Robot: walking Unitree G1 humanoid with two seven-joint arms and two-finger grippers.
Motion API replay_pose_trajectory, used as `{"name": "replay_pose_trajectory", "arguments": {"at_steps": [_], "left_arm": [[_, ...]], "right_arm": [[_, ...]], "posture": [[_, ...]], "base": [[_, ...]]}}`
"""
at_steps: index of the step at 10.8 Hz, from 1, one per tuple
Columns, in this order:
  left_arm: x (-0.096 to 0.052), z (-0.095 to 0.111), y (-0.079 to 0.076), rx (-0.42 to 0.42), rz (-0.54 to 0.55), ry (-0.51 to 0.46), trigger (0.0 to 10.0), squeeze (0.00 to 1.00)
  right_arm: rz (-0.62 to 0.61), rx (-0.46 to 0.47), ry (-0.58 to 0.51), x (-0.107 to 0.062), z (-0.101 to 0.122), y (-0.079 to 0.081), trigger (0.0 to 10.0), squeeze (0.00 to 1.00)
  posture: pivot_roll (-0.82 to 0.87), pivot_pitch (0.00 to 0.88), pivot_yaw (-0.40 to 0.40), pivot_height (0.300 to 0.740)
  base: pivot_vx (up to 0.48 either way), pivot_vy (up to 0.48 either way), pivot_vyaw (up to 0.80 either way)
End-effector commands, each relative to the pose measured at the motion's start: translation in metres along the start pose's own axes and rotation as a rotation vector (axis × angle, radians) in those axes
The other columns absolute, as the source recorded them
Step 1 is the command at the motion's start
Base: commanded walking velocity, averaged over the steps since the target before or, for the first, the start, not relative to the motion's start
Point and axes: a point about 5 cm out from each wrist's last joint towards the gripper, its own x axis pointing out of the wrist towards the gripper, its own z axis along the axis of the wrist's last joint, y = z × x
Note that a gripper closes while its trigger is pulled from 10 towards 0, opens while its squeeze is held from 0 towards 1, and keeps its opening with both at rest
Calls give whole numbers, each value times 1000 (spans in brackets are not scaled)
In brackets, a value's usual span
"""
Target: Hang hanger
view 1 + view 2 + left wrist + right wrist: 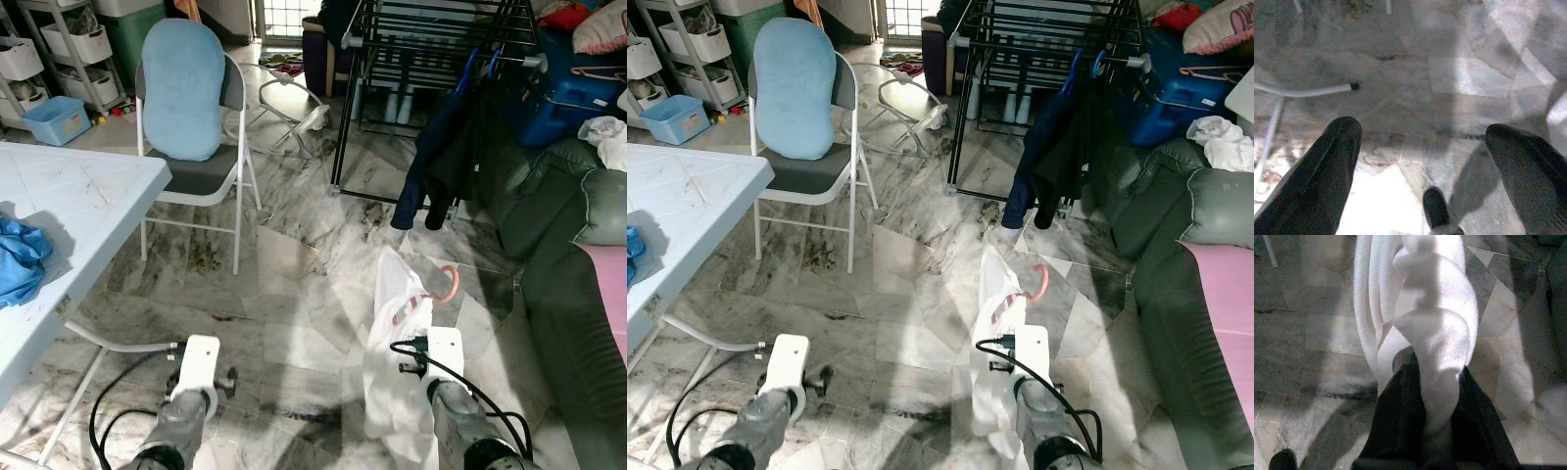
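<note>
A white garment [397,377] hangs on a pink hanger whose hook [448,284] pokes out at its top. My right gripper [1432,399] is shut on the cloth, its black fingers [1396,421] pinching a fold, high over the marble floor. My left gripper [1422,132] is open above the bare floor, with nothing between its fingers [1327,161]. The black drying rack [431,39] stands further ahead. A dark garment [436,157] hangs from its front bar on blue hangers.
A white folding table [69,206] with a blue cloth [20,259] is at my left; its leg [1303,91] runs along the floor. A grey chair [201,171] with a blue cushion [183,88] stands ahead left. A dark green sofa [568,255] lines the right side.
</note>
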Motion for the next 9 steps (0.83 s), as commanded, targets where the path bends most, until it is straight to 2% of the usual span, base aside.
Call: {"name": "replay_pose_trajectory", "arguments": {"at_steps": [1, 3, 6, 9], "left_arm": [[-2, -9, -1, -5, -9, 30, 10000, 0], [-7, -27, -1, 31, -37, 89, 10000, 0], [-7, -23, -7, -4, -75, 61, 10000, 0], [-5, -20, -11, -7, -84, 59, 10000, 0]], "right_arm": [[-4, 0, -19, -1, -1, -1, 10000, 0], [-9, -13, 13, -8, -20, -1, 10000, 0], [-5, -20, 25, -14, -34, -3, 10000, 0], [-4, -27, 7, -13, -31, 0, 10000, 0]], "posture": [[-126, 3, -45, 740], [-136, 80, -42, 740], [-152, 105, -31, 740], [-167, 113, -18, 740]], "base": [[0, 0, 0], [0, 0, 0], [0, 0, 0], [0, 0, 0]]}}
